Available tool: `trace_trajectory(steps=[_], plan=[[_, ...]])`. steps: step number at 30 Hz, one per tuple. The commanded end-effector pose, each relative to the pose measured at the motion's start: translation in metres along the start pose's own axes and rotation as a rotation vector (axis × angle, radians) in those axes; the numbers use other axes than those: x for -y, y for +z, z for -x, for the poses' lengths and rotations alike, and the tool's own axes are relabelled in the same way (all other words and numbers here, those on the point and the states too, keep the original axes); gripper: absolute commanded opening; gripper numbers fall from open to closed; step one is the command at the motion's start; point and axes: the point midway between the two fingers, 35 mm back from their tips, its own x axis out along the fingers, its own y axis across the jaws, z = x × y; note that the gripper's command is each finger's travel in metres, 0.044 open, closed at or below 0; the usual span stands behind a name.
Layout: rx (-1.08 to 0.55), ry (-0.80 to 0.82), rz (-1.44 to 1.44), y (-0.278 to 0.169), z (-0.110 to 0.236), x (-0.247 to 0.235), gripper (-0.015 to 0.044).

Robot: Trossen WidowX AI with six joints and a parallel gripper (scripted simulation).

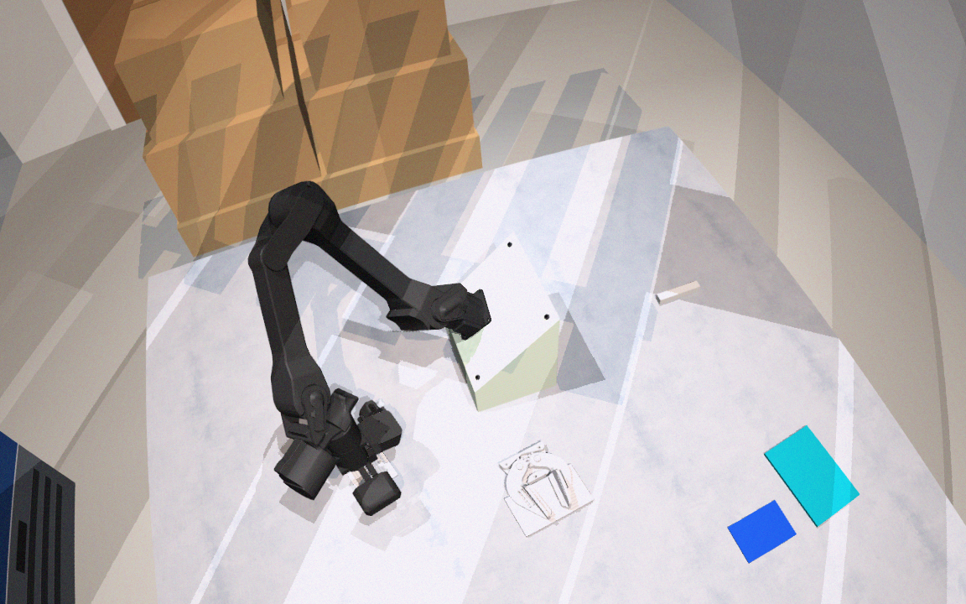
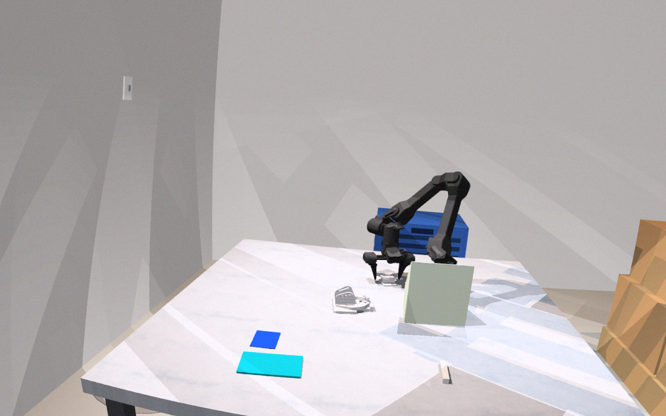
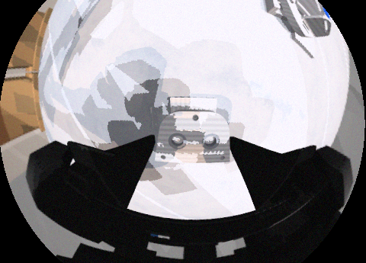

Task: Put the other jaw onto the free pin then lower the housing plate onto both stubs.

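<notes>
The light grey housing plate [image 2: 388, 277] [image 3: 194, 127] lies on the table, with two round sockets facing the wrist camera. My gripper [image 1: 376, 467] [image 2: 387, 279] [image 3: 192, 139] is open around it, pointing down, with one fingertip beside each side edge and nothing gripped. In the top view the gripper hides most of the plate. The white base [image 1: 580, 496] stands apart, nearer the middle of the table. Two pale curved jaws [image 1: 563, 462] [image 2: 344, 297] lie on it side by side. Whether their gear teeth mesh is too small to tell.
A pale green box [image 1: 520, 367] [image 2: 437, 294] stands beside the arm. A blue sheet [image 1: 761, 532] [image 2: 265, 339], a cyan slab [image 1: 812, 476] [image 2: 270, 364] and a small pale bar [image 1: 677, 292] [image 2: 445, 374] lie farther off. Brown cartons [image 1: 306, 97] stand beyond the table's edge.
</notes>
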Motion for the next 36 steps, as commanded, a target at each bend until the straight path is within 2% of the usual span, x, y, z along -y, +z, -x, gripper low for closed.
trace_trajectory(steps=[1, 16, 27, 36], plan=[[0.004, -0.002, 0.006, 0.001, -0.001, 0.0, 0.044], [0.0, 0.0, 0.0, 0.0, 0.0, 0.0, 0.0353], [0.0, 0.0, 0.0, 0.0, 0.0, 0.0, 0.0351], [0.006, -0.002, 0.001, 0.0, 0.026, 0.003, 0.0351]])
